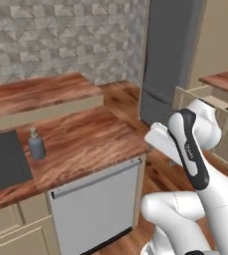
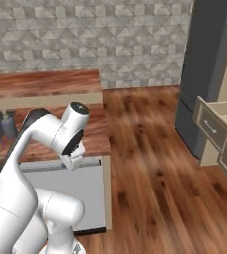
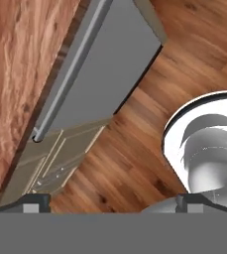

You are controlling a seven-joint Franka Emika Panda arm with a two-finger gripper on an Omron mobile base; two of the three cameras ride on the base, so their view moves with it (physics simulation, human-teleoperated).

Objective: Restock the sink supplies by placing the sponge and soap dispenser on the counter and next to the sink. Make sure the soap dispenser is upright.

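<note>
Soap dispenser [image 1: 36, 144] upright on counter [image 1: 85, 144] beside sink [image 1: 3, 159] (tool [image 3: 112, 203] spread wide)

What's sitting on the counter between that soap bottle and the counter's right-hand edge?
Nothing: in the left base view, from the upright soap dispenser beside the sink to the edge, the counter is bare wood.
</note>
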